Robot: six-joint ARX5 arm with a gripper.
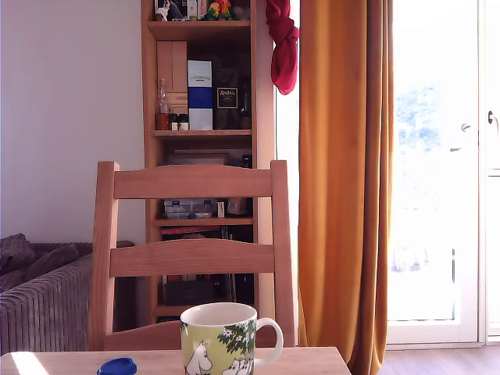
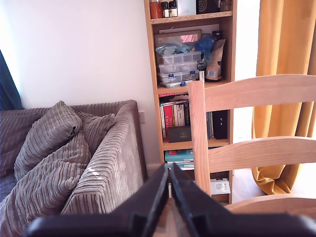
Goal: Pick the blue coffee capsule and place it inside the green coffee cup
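Observation:
The blue coffee capsule (image 1: 117, 366) lies on the wooden table (image 1: 312, 361) at the bottom edge of the exterior view, only its top showing. Just to its right in that view stands the green coffee cup (image 1: 219, 340), yellow-green with white cartoon figures, its white handle pointing to the exterior view's right. The arm does not appear in the exterior view. In the wrist view my gripper (image 2: 169, 174) points out over the room with its two dark fingers (image 2: 157, 195) pressed together and nothing between them. Neither the capsule nor the cup shows in the wrist view.
A wooden chair (image 1: 193, 258) stands close behind the table, its back also in the wrist view (image 2: 256, 123). Behind it are a bookshelf (image 1: 201, 133), an orange curtain (image 1: 344, 172) and a bright window door. A grey corduroy sofa (image 2: 64, 158) sits at the exterior view's left.

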